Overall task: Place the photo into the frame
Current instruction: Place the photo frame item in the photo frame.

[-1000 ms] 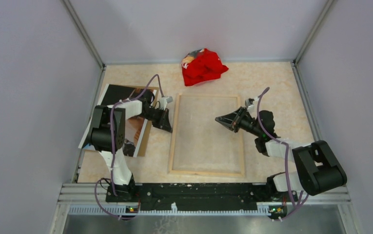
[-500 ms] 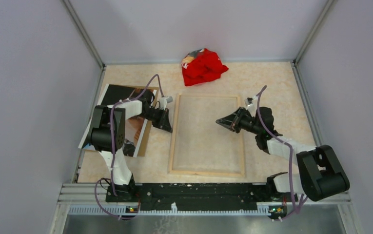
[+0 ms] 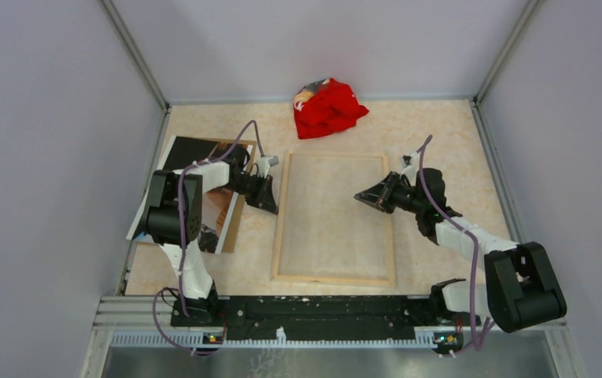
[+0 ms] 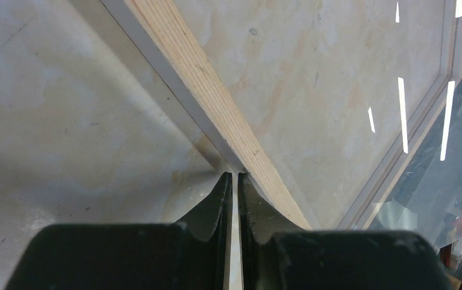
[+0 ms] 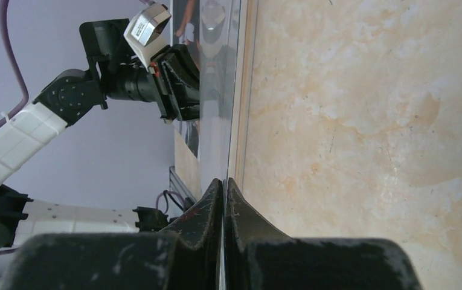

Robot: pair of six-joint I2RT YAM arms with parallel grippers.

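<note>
Frame (image 3: pixel 333 279) lies flat at centre, photo (image 3: pixel 187 151) left of it under the left arm (image 3: pixel 173 206). Left gripper (image 4: pixel 235 176) meets the frame's left rail, jaws a slit apart, grip indeterminable. Right gripper (image 3: pixel 358 195), closed on the clear pane's edge, hangs over the frame.

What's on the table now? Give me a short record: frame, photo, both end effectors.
frame: lying flat in the centre, nothing in it
photo: left of the frame, outside it, partly under the left arm
left end effector: shut, tips at the frame's left rail
right end effector: shut on the clear pane's edge, above the frame near the right rail
other: crumpled red cloth at the far edge
</note>
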